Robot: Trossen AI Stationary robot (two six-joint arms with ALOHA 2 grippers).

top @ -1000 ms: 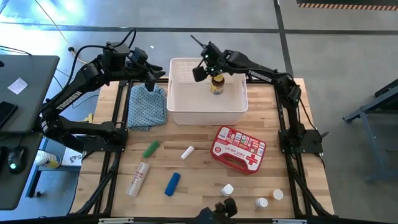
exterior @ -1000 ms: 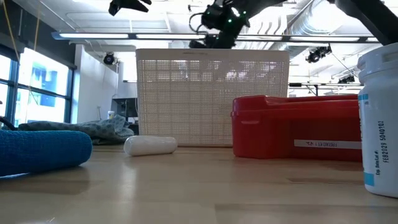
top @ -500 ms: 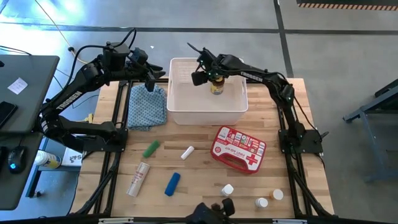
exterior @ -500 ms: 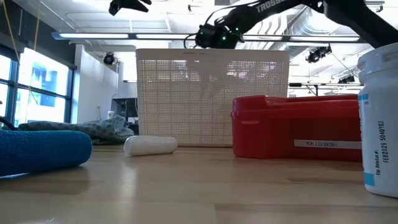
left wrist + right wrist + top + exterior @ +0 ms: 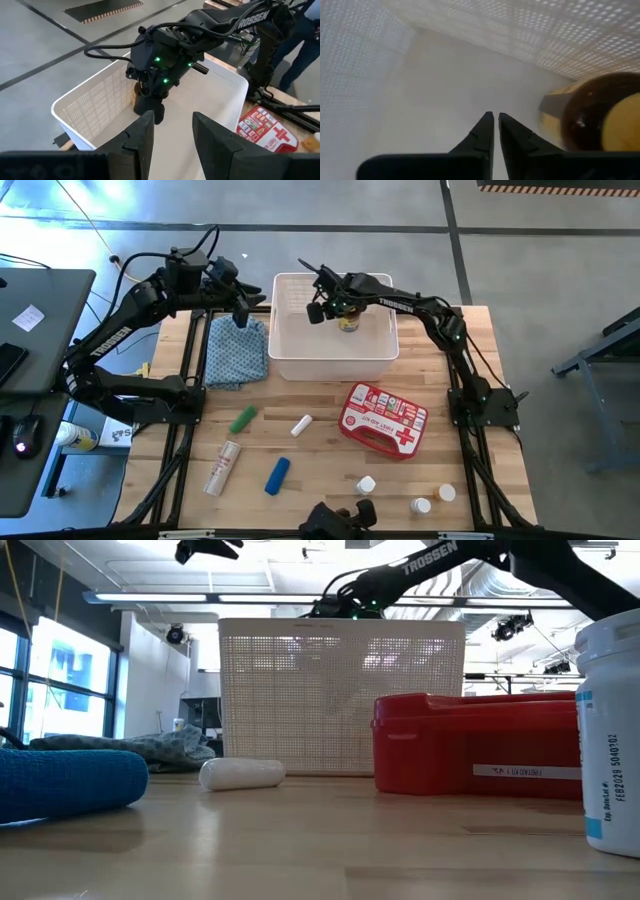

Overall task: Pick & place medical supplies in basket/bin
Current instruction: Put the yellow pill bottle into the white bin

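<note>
The white basket (image 5: 333, 366) stands at the table's far middle, and the amber yellow-capped bottle (image 5: 349, 321) lies inside it near its right side. My right gripper (image 5: 318, 311) reaches down into the basket left of the bottle, fingers shut (image 5: 495, 121) with nothing between them. The bottle (image 5: 600, 117) shows beside the fingers, apart from them. My left gripper (image 5: 243, 314) hangs open (image 5: 172, 127) above the blue patterned cloth, left of the basket. The red first-aid case (image 5: 383, 420) lies flat in front of the basket.
The blue patterned cloth (image 5: 237, 350) lies left of the basket. On the near half of the table lie a green tube (image 5: 242, 420), a white tube (image 5: 301, 425), a long white tube (image 5: 222, 468), a blue tube (image 5: 277, 476) and three small white pill bottles (image 5: 421, 505).
My right gripper has moved straight down into the basket, beside the amber bottle, which stays in the basket.
</note>
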